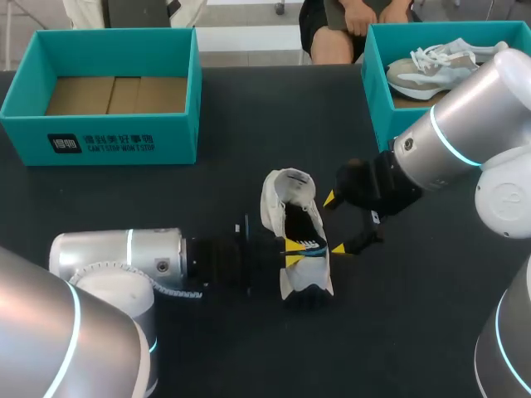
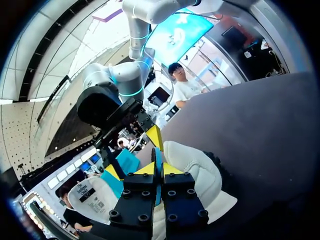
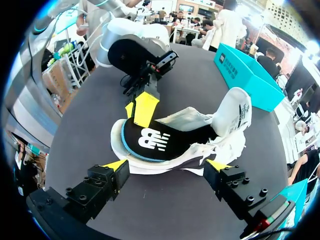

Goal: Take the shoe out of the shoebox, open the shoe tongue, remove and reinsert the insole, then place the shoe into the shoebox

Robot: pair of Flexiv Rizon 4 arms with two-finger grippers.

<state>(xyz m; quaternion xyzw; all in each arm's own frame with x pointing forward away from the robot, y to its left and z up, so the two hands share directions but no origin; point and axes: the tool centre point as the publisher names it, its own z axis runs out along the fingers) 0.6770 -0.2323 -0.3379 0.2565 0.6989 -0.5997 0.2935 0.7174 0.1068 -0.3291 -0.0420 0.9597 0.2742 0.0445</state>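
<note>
The white fabric shoe (image 1: 286, 189) is out on the dark surface (image 1: 166, 199), tongue open, its black blue-edged insole (image 3: 150, 140) half-out in the clamped left pincer (image 2: 159, 169), the right pincer (image 3: 166, 165) agape; reboxing remains.

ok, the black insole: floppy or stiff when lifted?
Likely floppy: the insole bends along its length while the left gripper pinches one edge. Thin, so probably light. The shoe, unheld, may drag along with it.

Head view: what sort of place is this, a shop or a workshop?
Probably a robot test or demonstration bench, not a shop: a left arm and right arm at a dark table, a white shoe with its insole half out, and two teal shoeboxes.
</note>
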